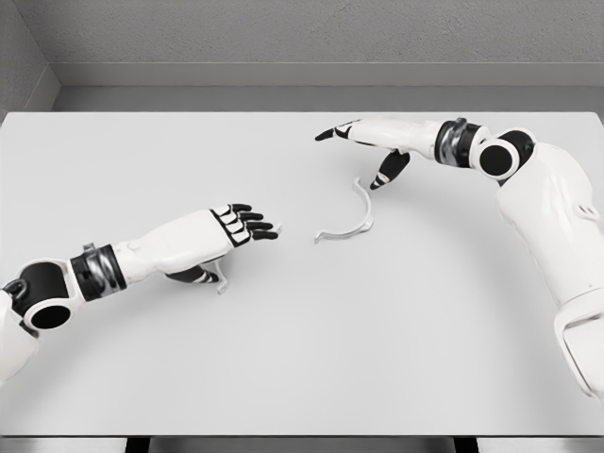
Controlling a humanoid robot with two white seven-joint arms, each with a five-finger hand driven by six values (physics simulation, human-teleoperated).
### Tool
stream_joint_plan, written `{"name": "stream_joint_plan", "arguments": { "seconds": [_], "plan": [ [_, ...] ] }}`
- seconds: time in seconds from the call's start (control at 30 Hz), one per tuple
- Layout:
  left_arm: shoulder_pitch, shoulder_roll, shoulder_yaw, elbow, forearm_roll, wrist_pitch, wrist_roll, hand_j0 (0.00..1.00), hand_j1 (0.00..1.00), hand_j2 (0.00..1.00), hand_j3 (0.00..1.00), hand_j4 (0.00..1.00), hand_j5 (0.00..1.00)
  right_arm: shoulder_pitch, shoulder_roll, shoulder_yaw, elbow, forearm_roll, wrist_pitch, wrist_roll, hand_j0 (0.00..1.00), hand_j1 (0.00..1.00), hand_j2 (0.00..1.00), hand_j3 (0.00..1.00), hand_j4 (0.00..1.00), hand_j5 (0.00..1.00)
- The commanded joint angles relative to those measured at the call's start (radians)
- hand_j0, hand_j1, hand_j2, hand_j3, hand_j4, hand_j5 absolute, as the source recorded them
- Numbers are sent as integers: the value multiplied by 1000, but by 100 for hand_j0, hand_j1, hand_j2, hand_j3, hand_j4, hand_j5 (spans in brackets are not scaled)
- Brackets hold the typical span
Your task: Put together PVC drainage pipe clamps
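pre-grasp stage. curved clamp half point(351, 219) lies mid table point(283, 359), untouched. your right hand point(370, 149) hovers just above it, fingers loose, empty. left hand point(231, 229) released; small piece point(220, 277) under it. next: lower r hand onto the clamp.

The left arm enters from eight o'clock, its left hand point(226, 232) flat with fingers stretched toward three o'clock. The right arm bends in from three o'clock; the right hand point(370, 151) points toward nine o'clock, fingers loosely spread, thumb hanging down.
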Motion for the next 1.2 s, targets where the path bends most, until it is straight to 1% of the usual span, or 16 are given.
{"name": "stream_joint_plan", "arguments": {
  "seconds": [0.0, 0.03, 0.13, 0.3, 0.4, 0.47, 0.57, 0.7, 0.73, 0.8, 0.97, 1.03, 1.07, 1.13, 1.17],
  "plan": [
    [0, -3, -3, 8, 5, 1, 1, 100, 100, 100, 100, 100, 100, 0, 8, -3, 10, -7, 3, 0, 100, 100, 100, 100, 100, 100],
    [0, -3, -4, 10, 5, 1, 1, 100, 100, 100, 100, 100, 100, 0, 8, -5, 25, -7, 3, 0, 100, 100, 100, 100, 100, 100],
    [-5, -10, -3, 20, 5, 1, 1, 100, 100, 100, 100, 100, 100, 0, 17, -5, 41, -7, 3, 0, 99, 99, 99, 99, 99, 99],
    [-9, -27, -3, 46, 2, 1, 1, 100, 100, 100, 100, 100, 100, -5, 29, 0, 42, -1, 3, 0, 99, 99, 99, 99, 99, 99],
    [-23, -49, -3, 62, -1, 1, -1, 100, 100, 100, 100, 100, 100, -5, 29, 0, 42, -1, 3, 0, 99, 99, 99, 99, 99, 99],
    [-34, -64, -3, 79, -1, 1, -21, 100, 100, 100, 100, 100, 100, -5, 29, 0, 42, -1, 3, 0, 99, 99, 99, 99, 99, 99],
    [-54, -96, -4, 108, -1, 1, -22, 100, 100, 100, 100, 100, 100, -17, 28, -3, 44, -1, 3, 0, 99, 99, 99, 99, 99, 99],
    [-66, -133, -3, 111, -1, 1, -55, 100, 100, 100, 100, 100, 100, -28, 28, -5, 53, -1, 3, 0, 99, 99, 99, 99, 99, 99],
    [-68, -136, -3, 111, -1, 1, -76, 100, 100, 100, 100, 100, 100, -29, 28, -5, 65, -1, 3, 0, 99, 99, 99, 99, 99, 99],
    [-69, -151, -3, 108, -1, 1, -91, 100, 100, 100, 100, 100, 100, -29, 28, -5, 73, 15, 3, 0, 99, 99, 99, 99, 99, 99],
    [-87, -153, 6, 114, -1, 1, -94, 100, 100, 100, 100, 100, 100, -34, 25, -5, 87, 35, 3, 0, 99, 99, 99, 99, 99, 99],
    [-95, -161, 6, 128, -1, 1, -94, 100, 100, 100, 100, 100, 100, -35, 23, -5, 88, 41, 3, 0, 99, 99, 99, 99, 99, 99],
    [-95, -159, 6, 131, -1, 1, -94, 100, 100, 100, 100, 100, 100, -35, 23, -5, 88, 59, 3, -11, 99, 99, 99, 99, 99, 99],
    [-95, -147, 20, 131, 4, 1, -93, 100, 100, 100, 100, 100, 100, -35, 25, -5, 87, 81, 3, -28, 99, 99, 99, 99, 99, 99],
    [-95, -110, 28, 131, 11, 1, -91, 100, 100, 100, 100, 100, 100, -35, 26, -5, 87, 82, 3, -28, 98, 98, 98, 98, 98, 98]
  ]
}}
